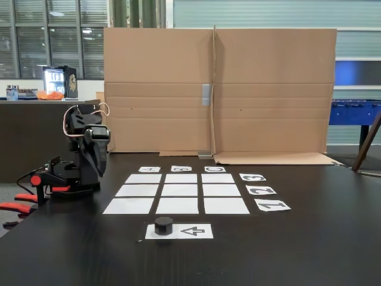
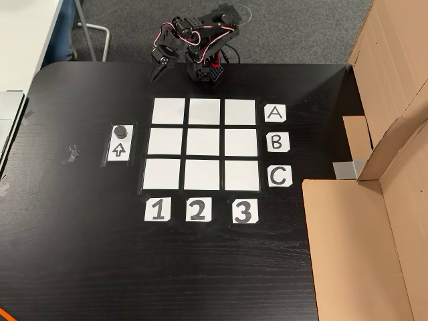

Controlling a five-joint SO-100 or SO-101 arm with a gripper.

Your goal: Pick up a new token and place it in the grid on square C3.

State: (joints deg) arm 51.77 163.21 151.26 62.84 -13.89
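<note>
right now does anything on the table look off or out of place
Mostly tidy: the grid is bare and the token sits on its arrow sheet. One oddity: a small crumpled grey scrap, maybe tape, lies loose on the table left of that sheet in the top-down fixed view.

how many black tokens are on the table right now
1. The token sits on the arrow sheet beside the grid, in the top-down fixed view left of column 1. None of the nine squares holds one. Both fixed views agree.
</note>
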